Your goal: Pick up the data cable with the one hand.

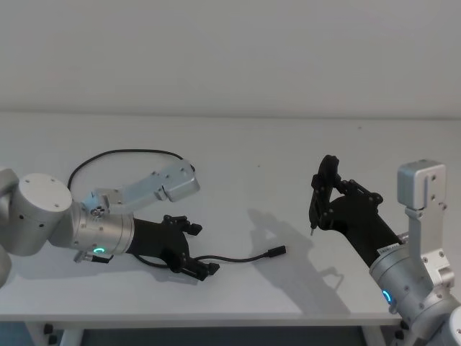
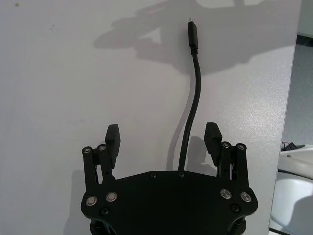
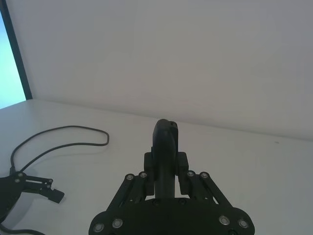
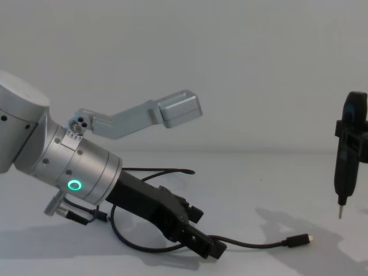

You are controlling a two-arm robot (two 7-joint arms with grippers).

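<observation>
Straddling cable [image 2: 196, 83] low over table [image 2: 73, 73]: left gripper [image 2: 164, 133] spread wide, nothing gripped yet. Closing and lifting remain. Right gripper [image 1: 328, 193] parked aside, clenched on pointed tool [image 1: 314, 216].

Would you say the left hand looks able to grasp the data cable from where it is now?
Probably yes. The left hand is low over the table with its fingers open, and the data cable runs between them, nothing in the way. The right hand, shut on a black tool, hangs aside.

No legible text, label, brand, number or sign anywhere in view.
</observation>
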